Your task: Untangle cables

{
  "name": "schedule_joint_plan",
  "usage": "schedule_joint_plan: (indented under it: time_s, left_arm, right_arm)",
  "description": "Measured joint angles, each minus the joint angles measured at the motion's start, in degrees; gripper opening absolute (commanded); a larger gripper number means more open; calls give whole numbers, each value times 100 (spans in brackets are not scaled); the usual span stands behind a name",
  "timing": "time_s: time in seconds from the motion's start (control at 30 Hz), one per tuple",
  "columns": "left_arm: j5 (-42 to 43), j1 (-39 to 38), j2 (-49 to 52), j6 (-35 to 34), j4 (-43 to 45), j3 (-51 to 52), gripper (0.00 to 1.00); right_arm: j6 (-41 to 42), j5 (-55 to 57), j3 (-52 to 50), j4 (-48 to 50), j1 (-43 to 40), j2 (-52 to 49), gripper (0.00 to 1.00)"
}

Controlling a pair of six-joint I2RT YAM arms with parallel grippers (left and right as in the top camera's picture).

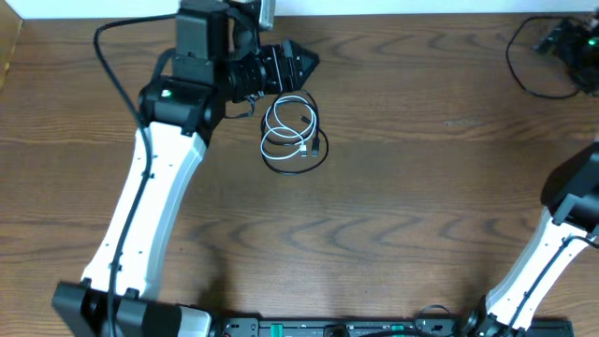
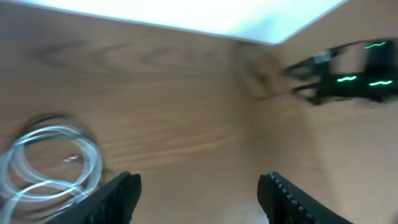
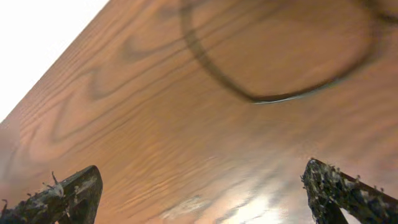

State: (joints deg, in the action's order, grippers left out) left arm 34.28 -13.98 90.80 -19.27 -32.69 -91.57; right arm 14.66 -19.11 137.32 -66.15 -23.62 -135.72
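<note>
Looped cables (image 1: 292, 136) rest on the wooden counter (image 1: 393, 215).
Left tool (image 2: 199, 200) stands partly open and empty just beside the white cable (image 1: 287, 126), which overlaps the black cable (image 1: 318, 148); right tool (image 3: 205, 199), well apart, gapes empty.

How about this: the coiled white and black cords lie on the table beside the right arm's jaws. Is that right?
Not quite. The overhead view shows the white cord and black cord lying on the table beside the jaws of the left arm; the right arm is far off.
</note>
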Motion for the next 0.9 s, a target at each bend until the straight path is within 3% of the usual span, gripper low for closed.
schedule_joint_plan:
  time_s: [0.1, 0.33, 0.77, 0.9]
  left_arm:
    - [-459, -85, 348, 225, -81, 35, 65]
    - [-986, -304, 1622, 343, 223, 48, 65]
    - [-2787, -866, 2946, -551, 1462, 116, 62]
    - [-3215, -1038, 3110, -820, 1517, 116, 53]
  right_arm:
    - [-162, -275, 0, -92, 354, 4, 87]
    - [-302, -343, 0, -214, 1141, 4, 86]
    - [-323, 11, -2, -452, 1523, 4, 85]
    - [-345, 52, -13, -455, 1523, 4, 84]
